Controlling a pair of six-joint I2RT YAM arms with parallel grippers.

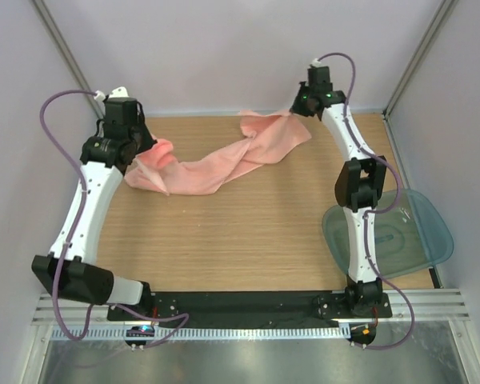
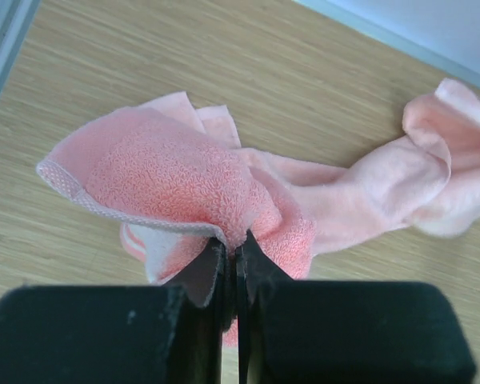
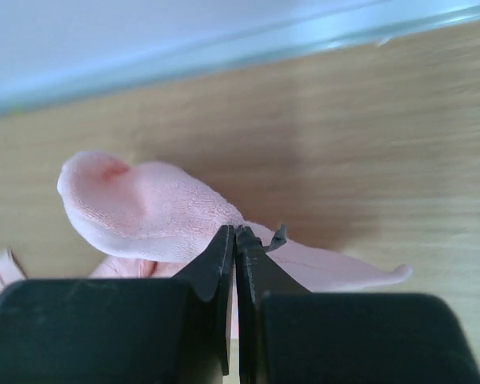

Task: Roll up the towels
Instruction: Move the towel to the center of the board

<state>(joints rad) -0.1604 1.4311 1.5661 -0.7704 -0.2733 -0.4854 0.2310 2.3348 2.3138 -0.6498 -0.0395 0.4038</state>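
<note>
Because the towels (image 1: pixel 224 164) are soft, light terry that sags and bunches instead of keeping a shape, they lie as one twisted, crumpled band across the back of the bench (image 1: pixel 248 248), from near the left edge to the far edge right of the middle; where one towel ends and the other begins cannot be told. The left end effector (image 2: pixel 236 240) is clamped on a hemmed fold at the band's left end. The right end effector (image 3: pixel 235 234) is pinched shut on a thin fold at the end by the far edge. Such cloth should grip well but trail and twist when lifted by one point, so hemmed corners look like the better hold, with each towel pulled flat before rolling.
</note>
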